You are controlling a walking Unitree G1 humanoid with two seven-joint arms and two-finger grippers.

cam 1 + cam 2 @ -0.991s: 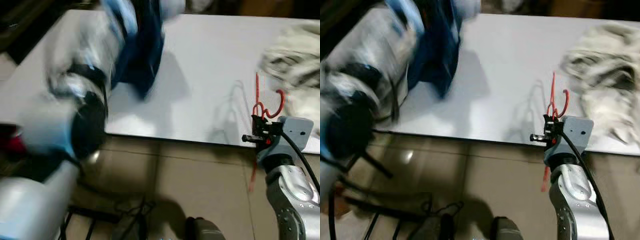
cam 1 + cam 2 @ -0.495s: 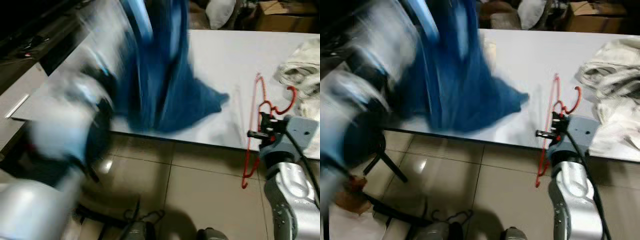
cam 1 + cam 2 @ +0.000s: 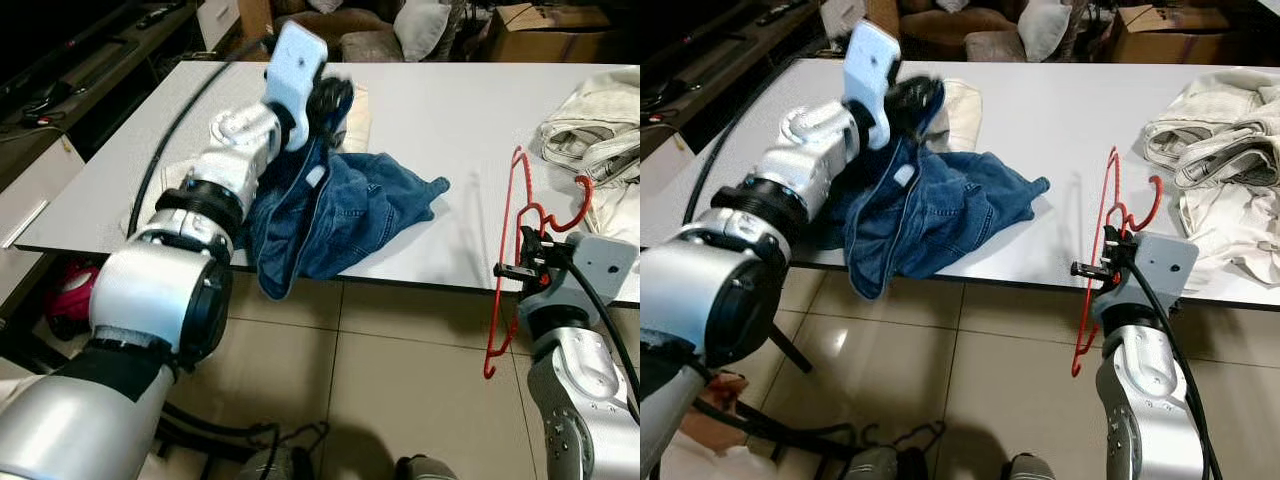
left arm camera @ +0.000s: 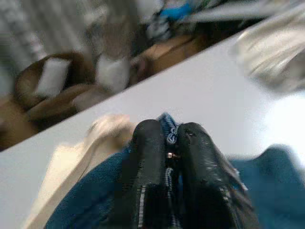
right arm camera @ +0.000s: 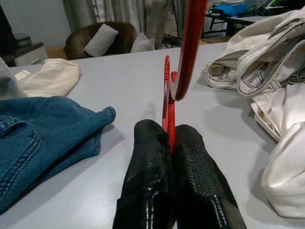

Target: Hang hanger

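Note:
A red hanger (image 3: 508, 262) stands upright at the table's near edge, its lower part hanging below the edge and its hook (image 5: 189, 52) up. My right gripper (image 3: 531, 252) is shut on its neck; the black fingers (image 5: 152, 191) pinch the red wire. A blue pair of jeans (image 3: 335, 215) lies crumpled on the white table (image 3: 440, 120), one part drooping over the near edge. My left gripper (image 3: 330, 100) holds the jeans up by their top edge, fingers (image 4: 147, 176) shut on the denim (image 4: 86, 210).
A cream folded garment (image 3: 958, 108) lies behind the jeans. A heap of white clothes (image 3: 1220, 170) fills the table's right side. Sofa cushions and a cardboard box stand beyond the table. Tiled floor (image 3: 400, 370) and black cables lie below.
The camera has tilted up. My left arm swung the jeans from high in the air down onto the table. The right gripper keeps the hanger, which now slants a little more.

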